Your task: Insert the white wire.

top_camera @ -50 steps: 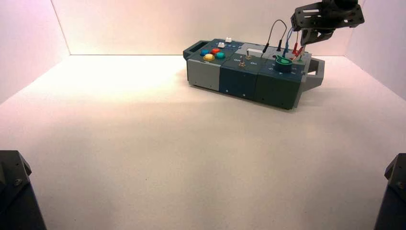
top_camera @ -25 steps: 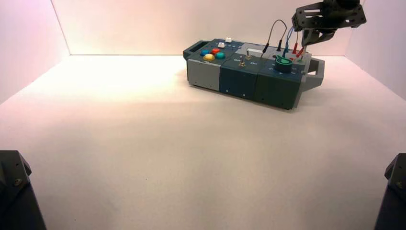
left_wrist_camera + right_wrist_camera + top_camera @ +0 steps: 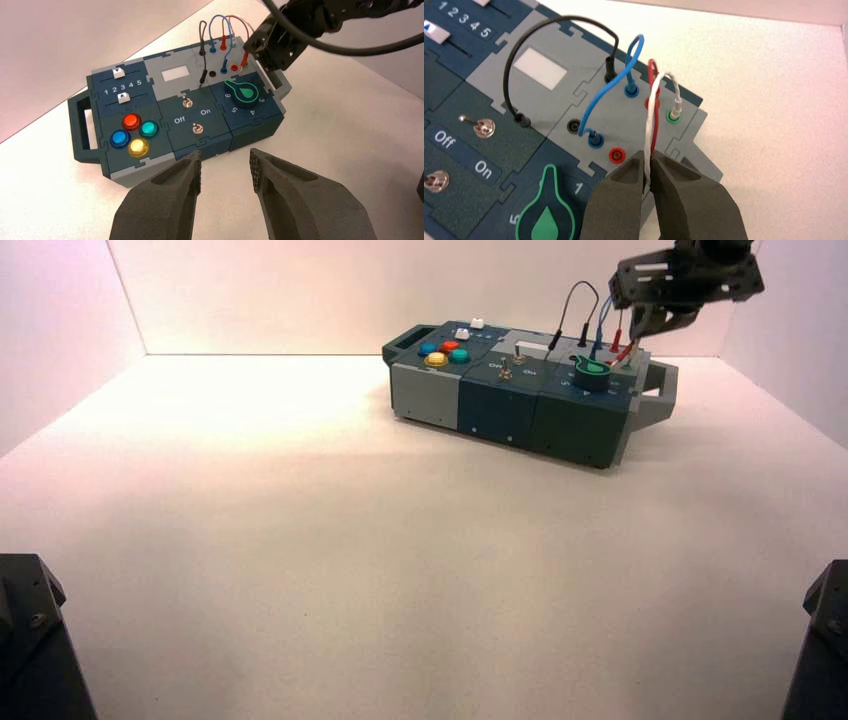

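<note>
The white wire (image 3: 651, 115) arches up from its plug in the green socket (image 3: 673, 116) at the box's right rear corner. Its other end runs down between the fingers of my right gripper (image 3: 647, 172), which is shut on it above the box. The red wire (image 3: 653, 67) loops right behind it and also drops into the jaw gap. An open red socket (image 3: 617, 155) lies just beside the fingertips. In the high view the right gripper (image 3: 640, 325) hangs over the box (image 3: 520, 410). My left gripper (image 3: 226, 165) hovers open before the box's front, holding nothing.
A blue wire (image 3: 606, 87) and a black wire (image 3: 549, 22) loop over the same grey panel, with a bare black socket (image 3: 573, 125) between them. The green knob (image 3: 546, 220) sits beside the gripper. Toggle switches (image 3: 187, 102), coloured buttons (image 3: 131, 121) and sliders (image 3: 118, 73) lie farther left.
The right gripper has shifted slightly over the box's rear corner, still shut on the wire. The box and the left arm have not moved.
</note>
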Controlling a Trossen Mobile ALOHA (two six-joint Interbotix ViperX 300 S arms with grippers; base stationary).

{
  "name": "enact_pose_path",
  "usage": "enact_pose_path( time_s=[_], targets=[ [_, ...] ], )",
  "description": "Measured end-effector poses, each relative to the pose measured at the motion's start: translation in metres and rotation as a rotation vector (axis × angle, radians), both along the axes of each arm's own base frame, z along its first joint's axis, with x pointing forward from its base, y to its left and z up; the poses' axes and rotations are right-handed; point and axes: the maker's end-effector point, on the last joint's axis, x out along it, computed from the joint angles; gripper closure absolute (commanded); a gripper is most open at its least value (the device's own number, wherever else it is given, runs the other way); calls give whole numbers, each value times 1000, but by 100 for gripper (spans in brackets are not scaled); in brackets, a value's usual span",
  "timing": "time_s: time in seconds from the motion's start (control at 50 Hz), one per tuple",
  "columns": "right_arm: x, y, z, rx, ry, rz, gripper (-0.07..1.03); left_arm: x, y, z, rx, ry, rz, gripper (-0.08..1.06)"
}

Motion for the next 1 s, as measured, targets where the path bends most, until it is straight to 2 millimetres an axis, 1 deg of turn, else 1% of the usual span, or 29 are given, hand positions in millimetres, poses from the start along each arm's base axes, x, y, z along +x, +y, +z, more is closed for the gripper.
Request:
enact_pose_path(
  time_s=[0.78, 1.0],
  targets=[
    [0, 1, -24, 2, 19, -2, 99, 0, -1, 0, 4, -5, -6, 45],
    [0, 1, -24, 2, 19, -2, 99, 0, 0, 0, 3, -4, -4, 45]
  ],
)
